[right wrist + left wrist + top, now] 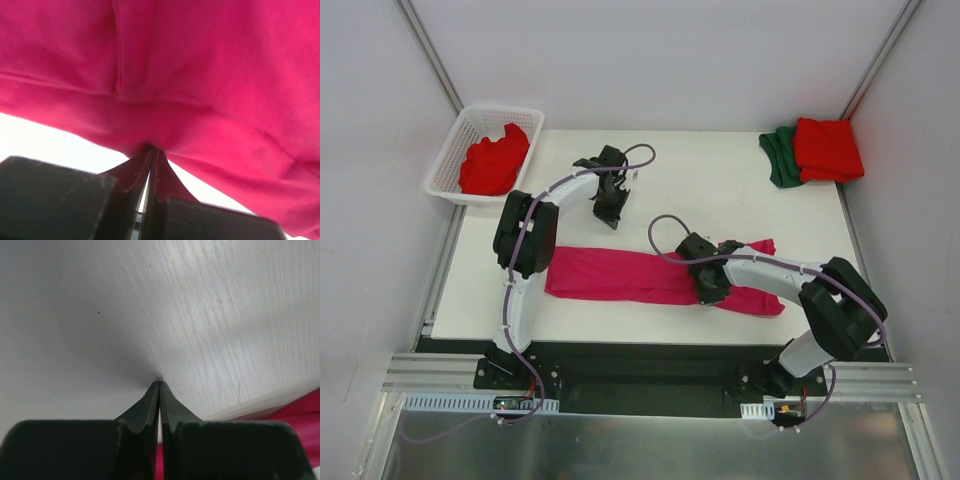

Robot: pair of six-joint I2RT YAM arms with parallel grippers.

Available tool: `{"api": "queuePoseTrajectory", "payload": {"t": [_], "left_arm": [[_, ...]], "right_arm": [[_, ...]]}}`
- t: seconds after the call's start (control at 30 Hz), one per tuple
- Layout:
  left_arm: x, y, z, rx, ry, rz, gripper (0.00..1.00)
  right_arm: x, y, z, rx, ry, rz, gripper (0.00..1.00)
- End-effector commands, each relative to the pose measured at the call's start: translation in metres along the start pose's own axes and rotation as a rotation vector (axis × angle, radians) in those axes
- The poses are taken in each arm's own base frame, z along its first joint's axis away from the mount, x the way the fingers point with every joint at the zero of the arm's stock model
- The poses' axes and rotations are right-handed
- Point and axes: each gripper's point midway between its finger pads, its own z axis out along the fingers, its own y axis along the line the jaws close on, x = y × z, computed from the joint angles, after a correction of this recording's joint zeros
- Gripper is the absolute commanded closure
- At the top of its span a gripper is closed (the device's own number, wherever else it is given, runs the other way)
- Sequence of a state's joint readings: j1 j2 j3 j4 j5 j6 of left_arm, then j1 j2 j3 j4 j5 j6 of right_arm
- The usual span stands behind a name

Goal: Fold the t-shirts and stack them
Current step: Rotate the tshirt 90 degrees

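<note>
A magenta-pink t-shirt (pixel 610 275) (pixel 200 75) lies folded into a long strip across the front of the white table (pixel 720 190). My right gripper (pixel 710 290) (pixel 152 148) is shut with its tips pinched into the strip's near edge, right of its middle. Beyond the strip, my left gripper (pixel 611 215) (pixel 160 382) is shut on nothing, tips down on bare table; a corner of the magenta-pink t-shirt (pixel 300 415) shows at the lower right of its wrist view. A folded red t-shirt (pixel 828 148) lies on a folded dark green t-shirt (pixel 780 160) at the back right corner.
A white lattice basket (pixel 455 135) off the table's back left corner holds a crumpled red t-shirt (pixel 495 160). Grey walls close in on both sides. A metal rail (pixel 650 385) carries the arm bases at the front.
</note>
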State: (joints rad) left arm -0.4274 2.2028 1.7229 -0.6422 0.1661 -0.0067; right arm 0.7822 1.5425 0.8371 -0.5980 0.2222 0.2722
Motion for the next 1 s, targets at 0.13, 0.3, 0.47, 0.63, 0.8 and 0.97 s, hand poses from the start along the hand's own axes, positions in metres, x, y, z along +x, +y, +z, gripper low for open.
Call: {"api": "queuePoseTrajectory", "payload": {"t": [0.13,0.3,0.47,0.63,0.8,0.97], "left_arm": [[0.076,-0.013,0.002,0.032,0.202,-0.053,1.00],[0.103,-0.016,-0.006,-0.021,0.238,-0.065,1.00],[0.138,-0.021,-0.008,-0.064,0.294,-0.107,1.00],[0.160,-0.022,-0.017,-0.089,0.304,-0.153,1.00],[0.176,-0.018,-0.027,-0.117,0.306,-0.170,1.00],[0.195,-0.024,-0.033,-0.092,0.333,-0.198,1.00]], "right_arm": [[-0.018,0.008,0.022,0.043,-0.001,-0.024,0.99],[-0.028,0.009,0.025,0.045,-0.004,-0.024,0.99],[-0.037,0.011,0.027,0.017,0.005,0.011,0.99],[-0.047,0.005,0.028,-0.006,0.015,0.059,0.99],[-0.066,-0.009,0.029,0.001,0.017,0.100,0.99],[-0.092,-0.010,0.029,-0.008,0.016,0.113,0.99]]}}
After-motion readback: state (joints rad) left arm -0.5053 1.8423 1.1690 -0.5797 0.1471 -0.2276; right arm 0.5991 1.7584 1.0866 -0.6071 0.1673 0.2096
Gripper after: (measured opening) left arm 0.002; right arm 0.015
